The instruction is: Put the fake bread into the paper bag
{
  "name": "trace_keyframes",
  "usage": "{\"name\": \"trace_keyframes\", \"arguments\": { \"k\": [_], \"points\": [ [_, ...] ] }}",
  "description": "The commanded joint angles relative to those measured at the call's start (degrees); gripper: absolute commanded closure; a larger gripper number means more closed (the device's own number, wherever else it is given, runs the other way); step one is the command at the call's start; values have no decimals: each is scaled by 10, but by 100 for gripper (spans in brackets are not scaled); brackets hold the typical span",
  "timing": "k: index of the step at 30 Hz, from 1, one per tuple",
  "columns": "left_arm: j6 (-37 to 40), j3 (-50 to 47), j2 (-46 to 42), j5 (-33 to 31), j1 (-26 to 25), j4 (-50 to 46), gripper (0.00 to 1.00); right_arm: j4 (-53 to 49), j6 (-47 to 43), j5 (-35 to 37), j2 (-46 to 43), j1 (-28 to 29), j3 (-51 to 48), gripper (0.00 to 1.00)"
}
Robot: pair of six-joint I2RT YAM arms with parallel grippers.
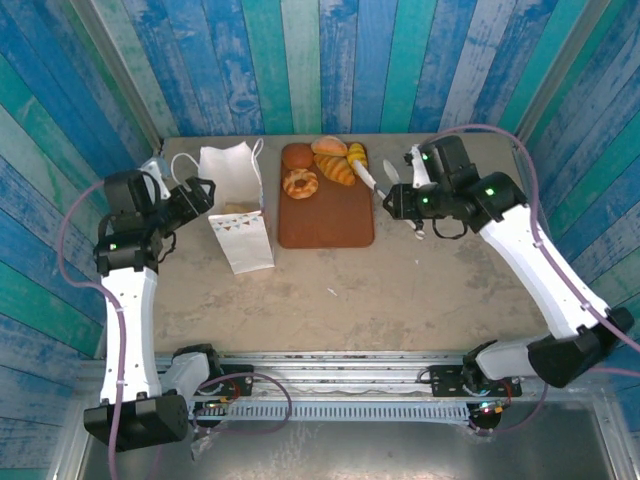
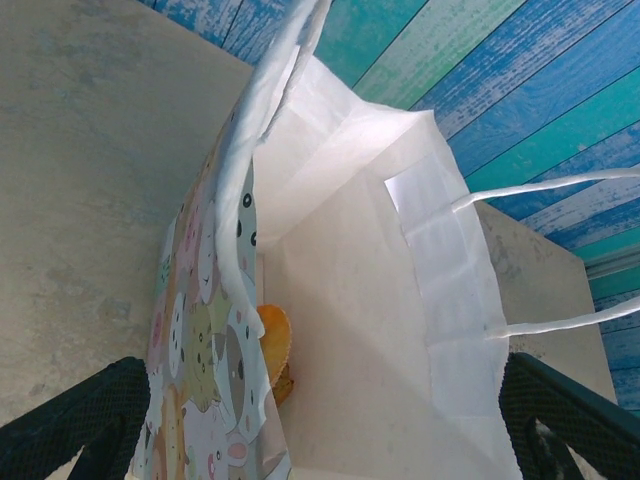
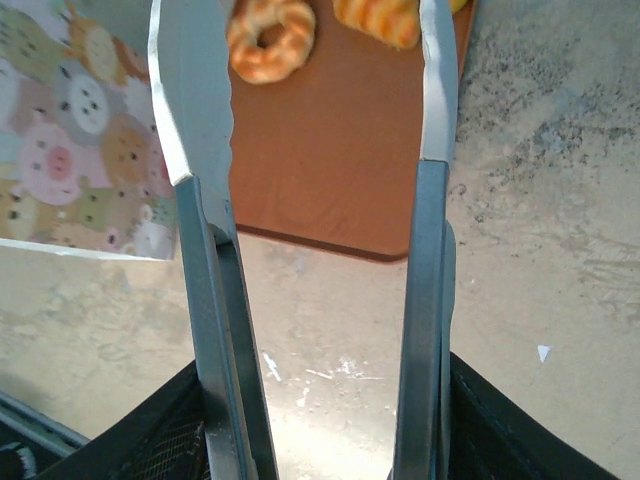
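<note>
"Top external view first: where does the bread [image 1: 325,165] stand?" asks the inspector.

"Five pieces, as far as can be counted, lie at the far end of the brown board [image 1: 325,220]," the assistant replies. "The paper bag [image 1: 240,225] stands just left of the board, mouth up. Judged: barely begun, with most pieces left to move."

"Anything bagged?"

"The left wrist view shows what the top cannot: one orange-yellow piece [image 2: 272,345] low inside the bag. The left gripper [image 1: 195,195] is spread wide, with the bag between its fingers [image 2: 80,420]. No pinch on the paper is evident."

"And the right?"

"The right gripper [image 3: 325,440] is clamped on metal tongs [image 3: 195,200]. Its wrist view shows the blades apart with nothing between them, pointing toward the bagel [image 3: 268,35]. The top view cannot settle that."
</note>
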Motion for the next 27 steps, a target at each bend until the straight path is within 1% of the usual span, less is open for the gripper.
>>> {"name": "trace_keyframes", "arguments": {
  "k": [1, 5, 7, 15, 19, 27],
  "points": [
    [-6, -14, -4, 10, -1, 22, 6, 4, -77, 19, 42, -4, 6, 45],
    [-4, -20, 0, 11, -1, 27, 6, -3, -138, 80, 115, -5, 34, 45],
    [-4, -23, 2, 16, -1, 33, 6, -7, -155, 95, 149, -6, 52, 45],
    [-8, -24, 13, 21, -1, 50, 6, -3, -217, 108, 281, -6, 115, 44],
    [-2, -19, 19, 15, 0, 45, 6, 3, -232, 131, 327, -6, 142, 44],
    [-3, -19, 29, 9, -1, 47, 6, 21, -232, 118, 395, -19, 173, 44]
  ]
}}
